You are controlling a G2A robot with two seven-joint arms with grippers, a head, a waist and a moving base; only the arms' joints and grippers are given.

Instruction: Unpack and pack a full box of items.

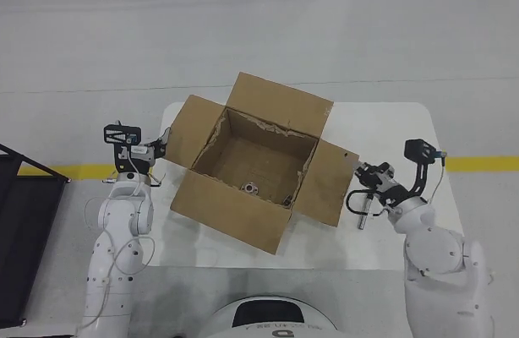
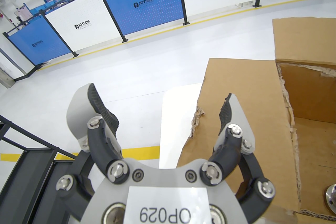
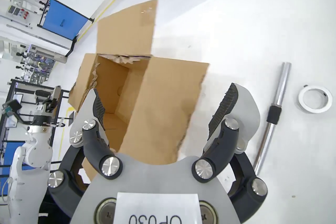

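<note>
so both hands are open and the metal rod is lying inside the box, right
No: the metal rod lies on the table outside the box, as the right wrist view shows. The left hand and right hand are indeed open.

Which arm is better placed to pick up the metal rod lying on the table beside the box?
Right. The right gripper is open, and the metal rod lies on the table close beside it; the left gripper sits on the far side of the box.
</note>
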